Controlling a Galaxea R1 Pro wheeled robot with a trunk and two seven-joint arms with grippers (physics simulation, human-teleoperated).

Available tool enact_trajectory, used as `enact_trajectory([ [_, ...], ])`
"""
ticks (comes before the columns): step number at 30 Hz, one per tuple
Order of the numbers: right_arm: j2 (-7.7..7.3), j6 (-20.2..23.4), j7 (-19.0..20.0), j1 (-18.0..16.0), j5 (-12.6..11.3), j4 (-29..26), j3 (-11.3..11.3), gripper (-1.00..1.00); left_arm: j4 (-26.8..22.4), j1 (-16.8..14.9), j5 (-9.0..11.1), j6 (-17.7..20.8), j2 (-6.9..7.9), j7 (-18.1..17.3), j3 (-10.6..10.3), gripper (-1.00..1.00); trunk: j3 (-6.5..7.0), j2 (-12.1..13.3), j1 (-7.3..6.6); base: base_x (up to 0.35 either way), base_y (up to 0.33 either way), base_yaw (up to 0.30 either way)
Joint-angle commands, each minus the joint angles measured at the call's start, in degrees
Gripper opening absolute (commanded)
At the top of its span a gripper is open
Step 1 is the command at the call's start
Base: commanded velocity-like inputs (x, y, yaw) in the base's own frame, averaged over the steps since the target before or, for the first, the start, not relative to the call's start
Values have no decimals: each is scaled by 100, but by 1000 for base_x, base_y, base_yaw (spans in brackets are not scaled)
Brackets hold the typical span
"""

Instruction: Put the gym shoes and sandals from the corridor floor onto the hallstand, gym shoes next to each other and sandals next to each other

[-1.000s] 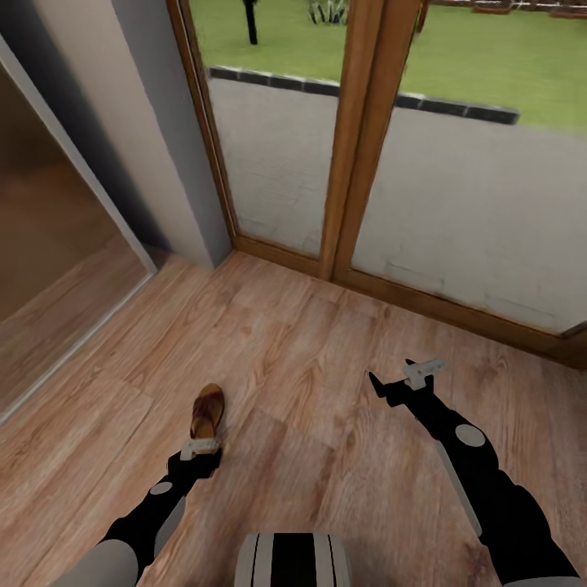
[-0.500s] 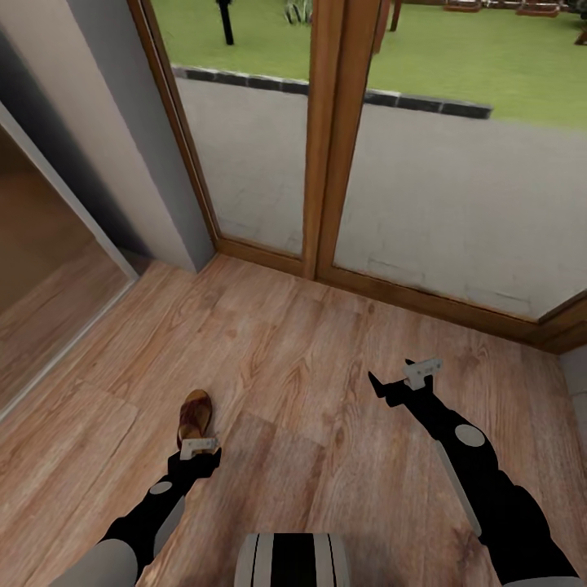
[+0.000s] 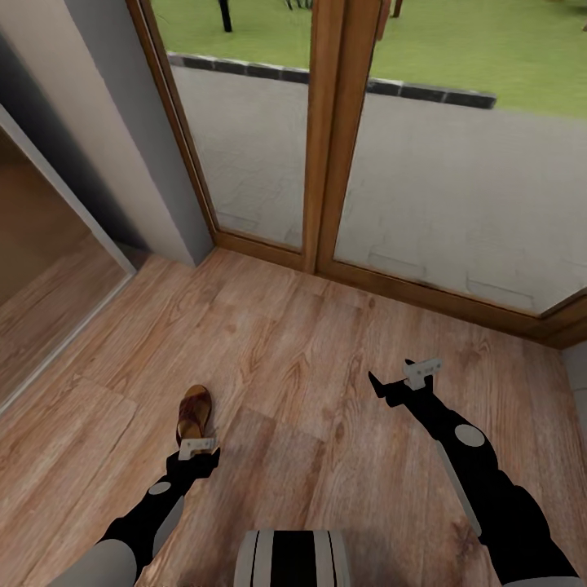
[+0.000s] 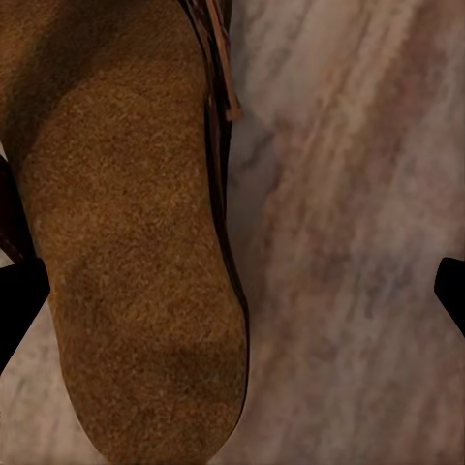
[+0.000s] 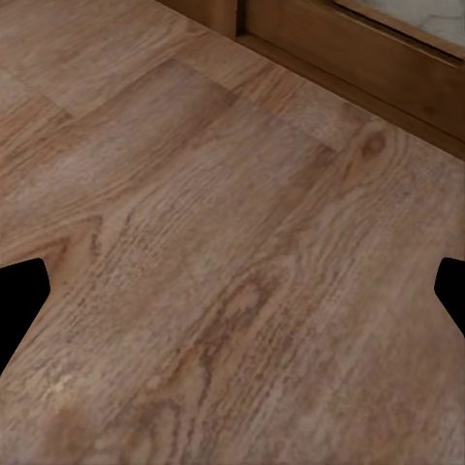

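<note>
1. While one small brown leather open sandal with a tan footbed [image 3: 194, 413] lies flat on the light brown wood-plank corridor floor [image 3: 310, 359], the task reads as being at an early stage: this sandal is on the floor, not on any rack.

2. Just behind the sandal's near end, the left gripper [image 3: 198, 458] hangs low over the floor. In the left wrist view the footbed [image 4: 136, 242] sits between its dark fingertips [image 4: 17, 300], which stand wide apart at the two edges of that picture, so this gripper is spread and pinches nothing.

3. Well apart from the sandal, the right gripper [image 3: 395, 381] is held out over bare planks. Its wrist view gives wood grain [image 5: 232, 252] between two dark fingertips [image 5: 19, 295] set far apart, so it too is spread and empty.

4. Ahead stand wood-framed glass doors [image 3: 326, 139] onto a paved terrace and lawn, with a grey wall corner [image 3: 122, 130] beside them.

5. Judging from this, the step in hand is the first grasp of this sandal: lower the left gripper around the footbed and close on it.

6. What remains, as far as I can judge: lifting this sandal, carrying it to the rack, then fetching its partner and both gym shoes and pairing them there.
</note>
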Motion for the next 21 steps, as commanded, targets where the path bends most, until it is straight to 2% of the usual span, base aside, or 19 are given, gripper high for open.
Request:
enact_trajectory([
  [1, -3, 28, 17, -2, 38, -9, 1, 100, 4, -2, 26, -18, 1, -1, -4, 100, -3, -1, -1, 0, 0, 0],
  [10, -3, 28, 17, -2, 38, -9, 1, 100, 3, -2, 26, -18, 9, -1, 5, 100, -6, -1, -1, 0, 0, 15],
  [21, -3, 28, 17, -2, 38, -25, -1, 100, 3, -2, 26, -18, 1, -1, 13, 100, -28, -1, -1, 0, 0, 137],
])
